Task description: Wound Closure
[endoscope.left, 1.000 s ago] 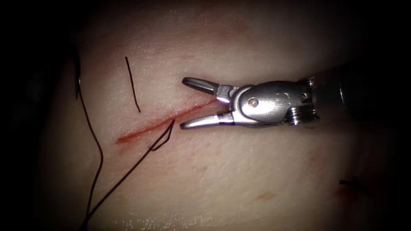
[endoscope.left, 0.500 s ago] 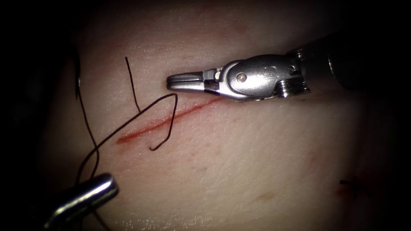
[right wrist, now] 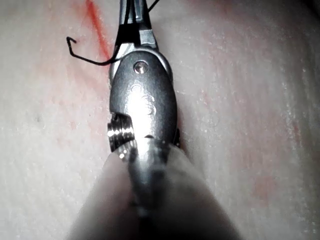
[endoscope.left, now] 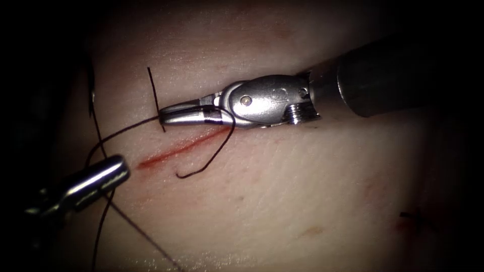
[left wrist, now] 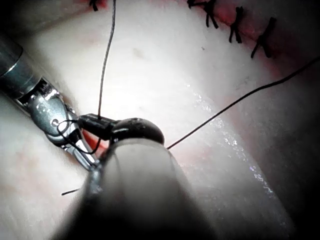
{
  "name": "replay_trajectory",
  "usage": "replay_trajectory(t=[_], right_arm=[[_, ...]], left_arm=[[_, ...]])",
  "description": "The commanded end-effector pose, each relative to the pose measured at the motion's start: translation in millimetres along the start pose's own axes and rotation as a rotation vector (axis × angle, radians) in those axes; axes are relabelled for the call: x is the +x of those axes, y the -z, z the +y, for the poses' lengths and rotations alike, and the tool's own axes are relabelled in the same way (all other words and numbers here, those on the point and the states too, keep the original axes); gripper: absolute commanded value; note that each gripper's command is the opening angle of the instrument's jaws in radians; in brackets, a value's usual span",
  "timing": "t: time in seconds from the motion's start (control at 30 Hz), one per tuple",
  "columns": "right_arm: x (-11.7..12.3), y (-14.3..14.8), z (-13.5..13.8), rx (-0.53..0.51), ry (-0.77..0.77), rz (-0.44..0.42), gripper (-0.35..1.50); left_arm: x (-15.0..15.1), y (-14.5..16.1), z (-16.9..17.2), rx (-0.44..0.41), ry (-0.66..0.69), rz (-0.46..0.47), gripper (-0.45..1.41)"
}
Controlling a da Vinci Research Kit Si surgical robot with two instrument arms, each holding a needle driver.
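Note:
The cut [endoscope.left: 176, 148] runs slantwise across the tissue [endoscope.left: 282, 191], lined with red fluid. My right tool [endoscope.left: 165, 117] lies just above the cut with its jaws shut and their tips touching a short upright thread end [endoscope.left: 153, 88]. Dark thread [endoscope.left: 222, 143] is draped in a loop over these jaws and ends in a free tail below the cut. My left tool [endoscope.left: 121, 168] is at the cut's left end, shut on the thread [left wrist: 102, 75]. The left wrist view shows the right tool [left wrist: 55, 120] with thread wound round it. The right wrist view shows the thread tail [right wrist: 90, 60] beside the right jaws.
More thread [endoscope.left: 101, 221] trails down the tissue's left side toward the front edge. A row of finished stitches [left wrist: 235, 25] sits further along the tissue, and one dark stitch [endoscope.left: 413, 217] lies at the lower right.
My right tool shut its jaws, then moved left and down to the short thread end, with the thread loop now over its jaws. The left tool came into view and rose slightly.

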Motion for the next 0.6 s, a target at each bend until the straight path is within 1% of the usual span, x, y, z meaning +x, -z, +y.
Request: replay_trajectory(t=[0.03,0.07,0.17,0.27,0.43,0.6], right_arm=[[-0.8,-0.4,-0.6,0.002,-0.013,0.010,-0.35],[-0.8,-0.3,-0.6,0.001,-0.020,0.011,-0.35],[-1.1,-0.2,-0.8,0.004,-0.053,0.018,-0.35],[-1.1,-0.2,-0.8,0.006,-0.066,0.022,-0.35],[-1.1,-0.3,-1.1,0.024,-0.137,0.054,-0.35],[-1.0,-0.6,-1.4,0.011,-0.185,0.085,-0.35]], left_arm=[[-0.5,-0.7,1.2,-0.003,0.003,-0.004,-0.45],[-1.0,-0.9,1.5,-0.004,0.007,-0.009,-0.45],[-3.8,-1.9,3.2,-0.004,0.031,-0.034,-0.45],[-5.4,-2.5,4.0,-0.018,0.046,-0.047,-0.45],[-7.1,-3.2,4.8,-0.031,0.055,-0.058,-0.45],[-7.6,-4.2,6.2,-0.054,0.052,-0.069,-0.45]])
